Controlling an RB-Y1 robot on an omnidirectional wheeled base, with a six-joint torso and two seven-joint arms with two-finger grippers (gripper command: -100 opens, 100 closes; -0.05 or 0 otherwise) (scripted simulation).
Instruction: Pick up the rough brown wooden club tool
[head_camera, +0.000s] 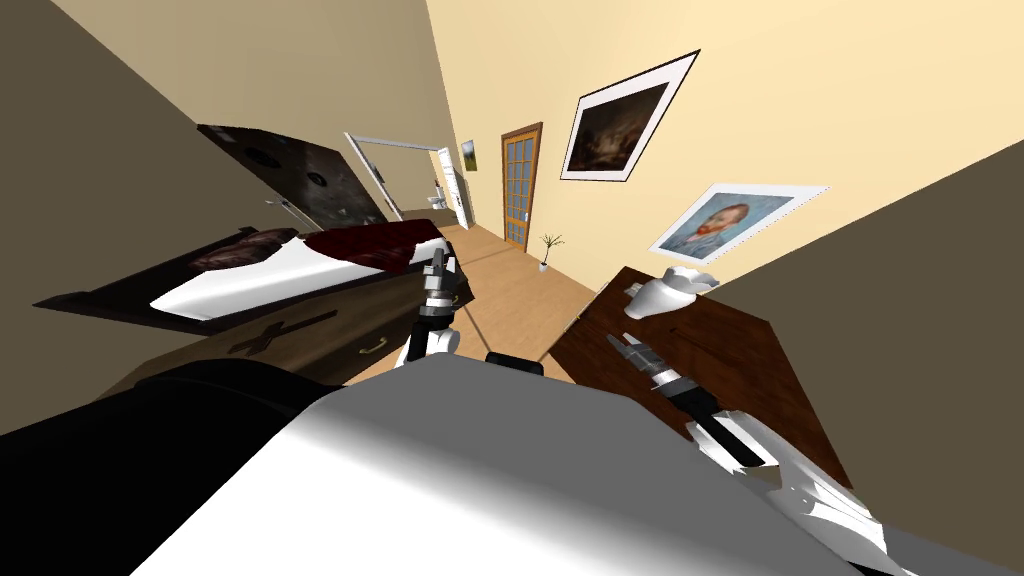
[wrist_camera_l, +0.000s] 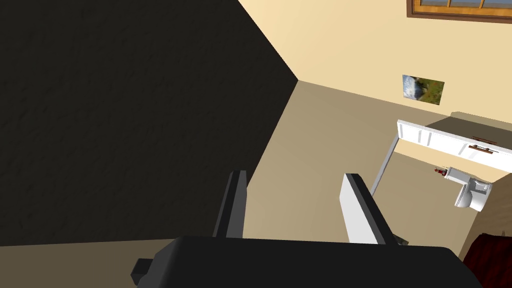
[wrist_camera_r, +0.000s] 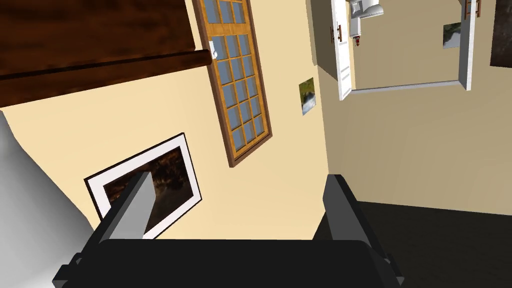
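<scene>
The right gripper hangs low over the near part of the dark brown wooden surface. Its jaws stand wide with nothing between them, which reads as an arm poised to reach rather than one carrying anything. The left gripper is held up ahead of the chest, between the bed and the surface, its jaws likewise apart and empty, probably so as to be out of the working arm's way. Where the club lies cannot be told: the one thing standing on the surface is a lumpy white object at its far end, near the wall and just ahead of the right gripper, and whether that is the tool is unclear. The bed, on the robot's left, has a white sheet and a dark red cover. Beyond, a pale wooden floor runs to a glazed wooden door with a small potted plant near it, and framed pictures hang on the cream wall
</scene>
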